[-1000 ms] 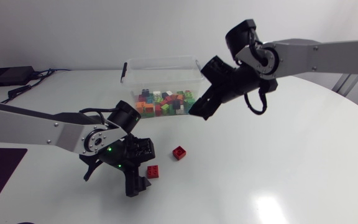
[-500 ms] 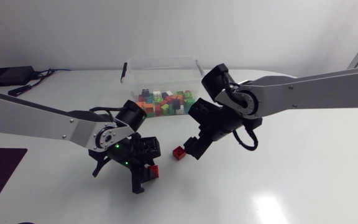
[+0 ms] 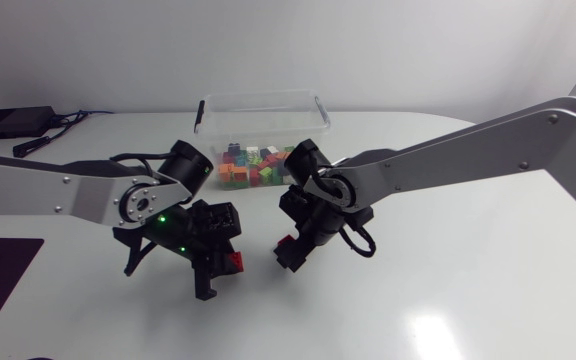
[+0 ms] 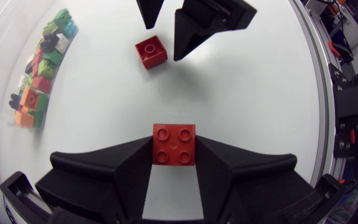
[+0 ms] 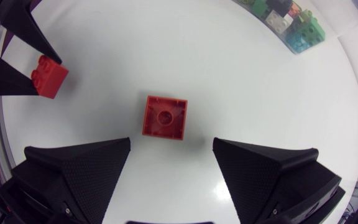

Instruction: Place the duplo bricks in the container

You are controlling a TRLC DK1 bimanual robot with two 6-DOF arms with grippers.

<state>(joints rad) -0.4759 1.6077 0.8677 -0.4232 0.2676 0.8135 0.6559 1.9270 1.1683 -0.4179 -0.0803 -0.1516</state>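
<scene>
Step in hand: both arms are working on pickups. One looks already gripped and the other is not yet closed, so the task is sitting mid-way, with two loose bricks left outside the container.
Left end effector (image 4: 173, 148): it is clenching the four-stud red brick (image 4: 174, 143) from two sides, with both fingers pressing its flanks. Whether the brick is clearing the table (image 3: 468, 280) cannot be told.
Right end effector (image 5: 171, 149): it is hanging released, with its fingers spread wide and touching nothing. The upside-down red brick (image 5: 165, 117) is lying flat on the table just ahead of the gap.
Spacing: in the head view the right end effector is sitting at 3 o'clock of the left one, with the two near each other.
Container (image 3: 260, 105): the clear tub is standing at 12 o'clock on the table, toward 1 o'clock from the left end effector. Many coloured bricks (image 3: 258, 165) are already lying inside it.
Next move, left: it is calling for a lift, then a carry toward 1 o'clock over the near wall before letting go.
Next move, right: it is calling for a short advance and descent so the fingers are straddling the brick, then closing squarely on two opposite sides.
</scene>
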